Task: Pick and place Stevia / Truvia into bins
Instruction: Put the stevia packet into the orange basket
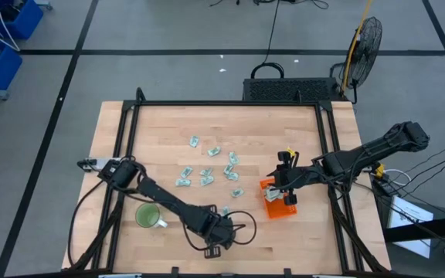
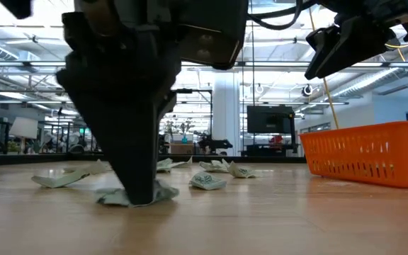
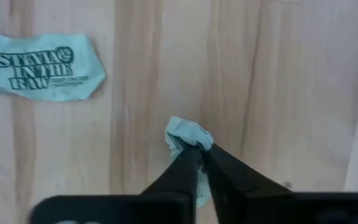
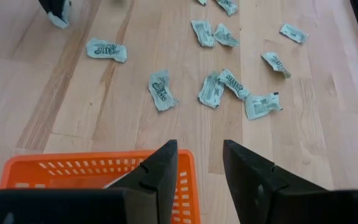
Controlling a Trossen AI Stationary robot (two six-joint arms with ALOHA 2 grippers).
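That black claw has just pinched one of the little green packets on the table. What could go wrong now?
The left gripper pinches only a crumpled edge of the sachet, so it might slip free when lifted. The orange tray sits across the table under the right gripper, so the two arms could crowd each other during delivery.

- Left arm runs from the left edge of the high view to bottom centre; left gripper points straight down at the tabletop, fingers pinched together on a crumpled sachet
- Right arm enters from the right edge toward centre right; right gripper hangs raised, fingers parted, holding nothing
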